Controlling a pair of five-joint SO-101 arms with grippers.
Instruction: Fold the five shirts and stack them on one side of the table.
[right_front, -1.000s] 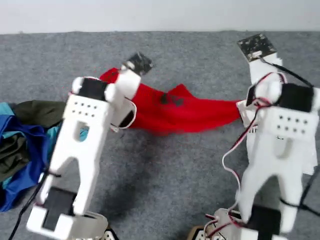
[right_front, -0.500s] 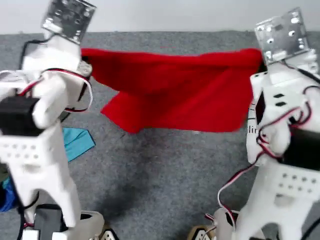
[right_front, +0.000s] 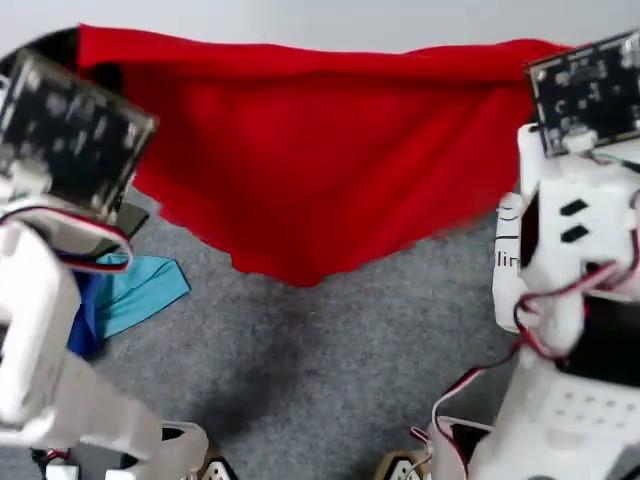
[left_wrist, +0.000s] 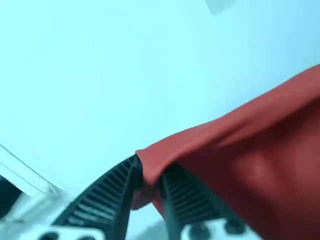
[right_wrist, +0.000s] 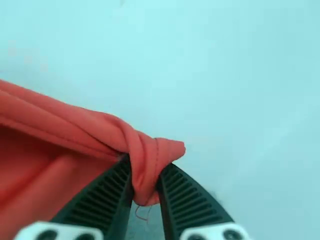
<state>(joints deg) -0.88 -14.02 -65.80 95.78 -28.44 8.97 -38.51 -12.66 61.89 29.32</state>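
Left tool (left_wrist: 150, 169) and right tool (right_wrist: 145, 169) pinch red shirt (right_front: 320, 150)

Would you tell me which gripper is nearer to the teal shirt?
Left. The left gripper holds one corner of the red shirt, on the side where the teal shirt lies; the right gripper holds the opposite corner.

The table (right_front: 340, 390) has a grey, felt-like top with a coarse, mottled texture, and a soft dark shadow (right_front: 265, 365) lies on it near the middle of its near half. Beyond its far edge a plain pale wall (right_front: 300, 15) shows as a narrow strip in the high view. In the left wrist view a blank pale surface (left_wrist: 125, 65) fills the background and has a small grey rectangular patch (left_wrist: 220, 5) on it.
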